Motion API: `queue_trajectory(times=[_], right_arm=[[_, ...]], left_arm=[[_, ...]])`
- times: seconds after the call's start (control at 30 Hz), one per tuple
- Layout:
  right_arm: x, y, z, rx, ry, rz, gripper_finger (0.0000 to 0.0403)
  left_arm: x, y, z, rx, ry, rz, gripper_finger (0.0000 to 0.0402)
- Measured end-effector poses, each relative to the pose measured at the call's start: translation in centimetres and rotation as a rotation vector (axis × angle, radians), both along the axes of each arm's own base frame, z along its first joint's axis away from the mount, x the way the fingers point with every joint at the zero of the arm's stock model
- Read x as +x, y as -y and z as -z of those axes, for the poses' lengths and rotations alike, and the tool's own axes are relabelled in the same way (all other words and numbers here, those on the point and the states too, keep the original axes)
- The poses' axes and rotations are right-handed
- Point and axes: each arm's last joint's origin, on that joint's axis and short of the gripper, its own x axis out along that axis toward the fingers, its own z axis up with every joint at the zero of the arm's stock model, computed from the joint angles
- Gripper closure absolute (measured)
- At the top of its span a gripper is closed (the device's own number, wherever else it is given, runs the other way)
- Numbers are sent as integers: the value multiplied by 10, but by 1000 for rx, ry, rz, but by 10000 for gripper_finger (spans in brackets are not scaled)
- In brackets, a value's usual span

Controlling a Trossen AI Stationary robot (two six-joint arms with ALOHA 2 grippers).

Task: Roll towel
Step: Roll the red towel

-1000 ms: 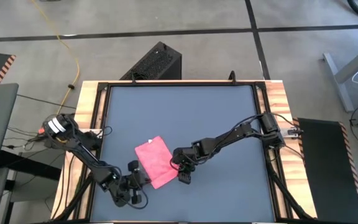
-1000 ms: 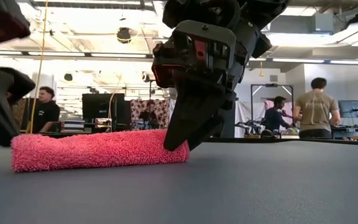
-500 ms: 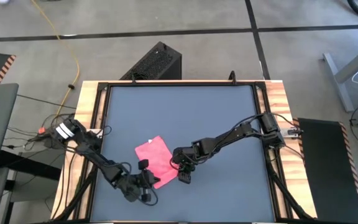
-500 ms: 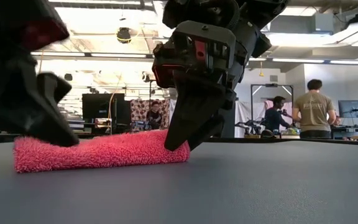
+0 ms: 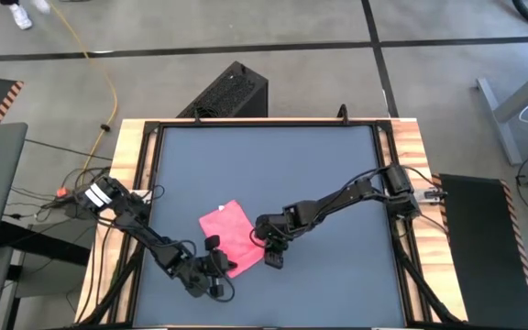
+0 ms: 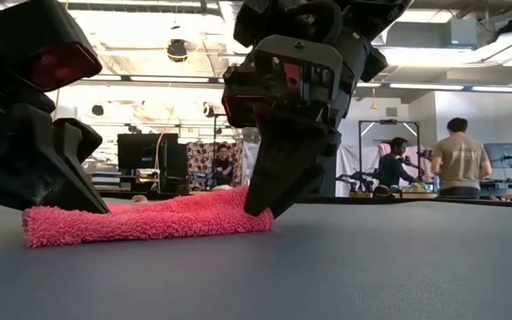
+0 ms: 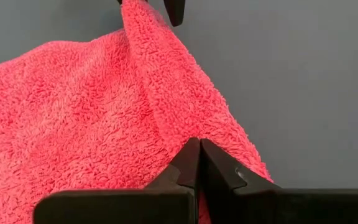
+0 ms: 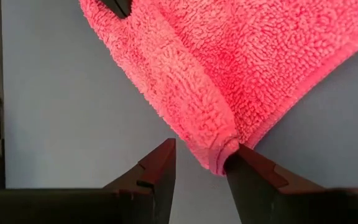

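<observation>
Both grippers at towel's near edge, roll just started
Towel (image 5: 227, 237) front-left on table; L gripper (image 7: 199, 163) clenched on edge, R gripper (image 8: 201, 163) spread at corner. Next: R pinch, roll evenly

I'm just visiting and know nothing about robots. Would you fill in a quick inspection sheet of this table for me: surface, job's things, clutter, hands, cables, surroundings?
Surface: dark grey table, wooden edges.
Job's things: pink towel, lying flat with one edge curled up.
Clutter: nothing seen on the table.
Hands: left hand shut on the towel's near corner; right hand open, astride the other end of the curled edge.
Cables: yellow cable on the floor; wires by the left arm's base.
Surroundings: black box behind the table; people in the room beyond.
</observation>
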Motion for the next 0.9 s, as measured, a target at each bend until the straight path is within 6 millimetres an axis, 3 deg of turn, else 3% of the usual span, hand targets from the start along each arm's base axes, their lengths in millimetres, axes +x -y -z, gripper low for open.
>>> queue_trajectory(times=[0.17,0.4,0.67,0.9], right_arm=[[-6,4,-6,-86,-16,-8,239],[-28,6,-39,-318,-25,48,239],[-27,-43,-44,-413,339,-298,239],[-34,-71,-31,-653,431,-511,239]], left_arm=[[-1,-1,2,-4,-18,-10,401],[-1,-1,2,-9,-28,-3,402],[-1,-1,2,-23,-29,-1,402],[0,-1,2,-36,-31,4,401]])
